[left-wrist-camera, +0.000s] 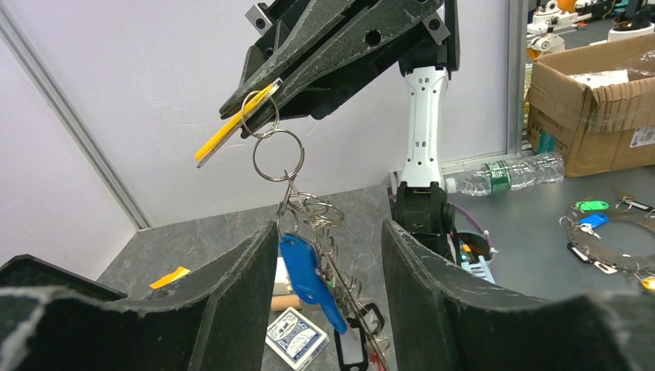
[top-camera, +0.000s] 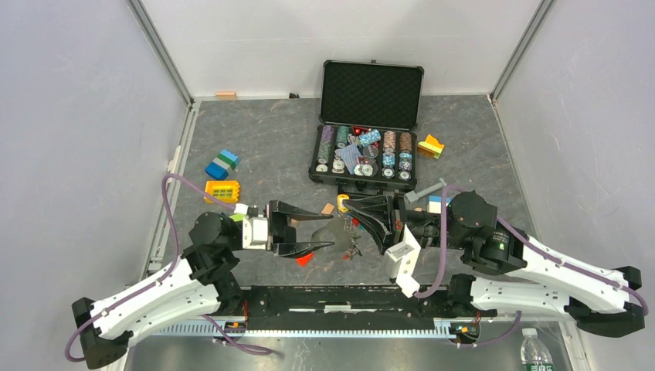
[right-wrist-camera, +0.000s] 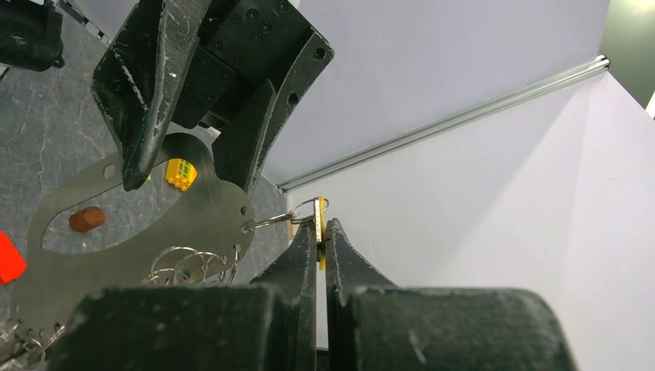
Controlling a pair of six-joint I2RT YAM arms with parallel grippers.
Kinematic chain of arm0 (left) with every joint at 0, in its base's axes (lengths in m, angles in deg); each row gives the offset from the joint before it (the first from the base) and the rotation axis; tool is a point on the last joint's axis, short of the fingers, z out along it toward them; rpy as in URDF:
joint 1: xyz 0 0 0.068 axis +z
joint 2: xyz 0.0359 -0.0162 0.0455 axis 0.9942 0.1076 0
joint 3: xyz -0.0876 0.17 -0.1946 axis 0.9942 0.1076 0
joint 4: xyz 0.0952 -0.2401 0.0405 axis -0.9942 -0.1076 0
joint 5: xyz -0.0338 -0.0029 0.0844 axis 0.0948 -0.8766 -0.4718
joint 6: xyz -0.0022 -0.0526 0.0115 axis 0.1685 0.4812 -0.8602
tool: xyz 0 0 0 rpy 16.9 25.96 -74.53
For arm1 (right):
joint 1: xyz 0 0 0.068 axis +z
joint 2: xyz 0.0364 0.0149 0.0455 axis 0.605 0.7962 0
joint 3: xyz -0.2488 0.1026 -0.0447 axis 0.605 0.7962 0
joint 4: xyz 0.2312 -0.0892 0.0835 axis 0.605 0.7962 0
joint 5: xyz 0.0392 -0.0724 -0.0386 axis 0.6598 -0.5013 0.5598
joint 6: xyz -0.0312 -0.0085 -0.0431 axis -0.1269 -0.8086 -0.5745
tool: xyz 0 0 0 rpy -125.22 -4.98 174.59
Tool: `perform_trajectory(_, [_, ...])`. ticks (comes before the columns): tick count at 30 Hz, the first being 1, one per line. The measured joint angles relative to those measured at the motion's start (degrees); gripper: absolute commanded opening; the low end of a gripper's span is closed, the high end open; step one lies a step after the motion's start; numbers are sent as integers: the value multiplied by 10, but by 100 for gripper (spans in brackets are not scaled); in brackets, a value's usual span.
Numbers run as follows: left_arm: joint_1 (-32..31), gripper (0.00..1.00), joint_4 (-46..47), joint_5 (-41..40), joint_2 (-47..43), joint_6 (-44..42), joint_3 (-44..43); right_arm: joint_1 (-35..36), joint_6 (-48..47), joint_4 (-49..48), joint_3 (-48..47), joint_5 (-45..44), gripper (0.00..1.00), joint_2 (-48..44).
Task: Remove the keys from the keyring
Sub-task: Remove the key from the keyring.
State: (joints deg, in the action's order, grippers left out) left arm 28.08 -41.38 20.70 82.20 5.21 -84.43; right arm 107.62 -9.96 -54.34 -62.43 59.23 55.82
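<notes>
My right gripper (right-wrist-camera: 322,226) is shut on a yellow key (right-wrist-camera: 320,207), held up in the air. The key hangs on a thin wire keyring (left-wrist-camera: 278,154), which links to a flat grey metal plate (right-wrist-camera: 154,224) carrying more rings. A blue key (left-wrist-camera: 309,278) dangles from that bunch between the fingers of my left gripper (left-wrist-camera: 328,267), nearer its left finger (left-wrist-camera: 247,294) and with a gap on the other side. The left gripper is open and grips nothing. In the top view the left gripper (top-camera: 330,232) faces the right gripper (top-camera: 347,205) near the table's front middle.
An open black case of poker chips (top-camera: 371,147) stands behind. Coloured blocks (top-camera: 222,164) and a yellow block (top-camera: 222,190) lie at the left. A card deck (left-wrist-camera: 293,336), a wooden peg (right-wrist-camera: 86,219) and a red piece (top-camera: 305,260) lie under the grippers.
</notes>
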Motion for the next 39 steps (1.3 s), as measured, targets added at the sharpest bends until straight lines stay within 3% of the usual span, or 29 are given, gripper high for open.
perform_trajectory(14, [0,41,9,-10,33,0,0,0,11,-3,10,12,0,0])
perform_trajectory(28, [0,41,22,-18,57,0,-9,0,15,-2,13,19,0,0])
perform_trajectory(39, [0,33,26,-18,57,1,-14,0,16,-2,18,21,0,0])
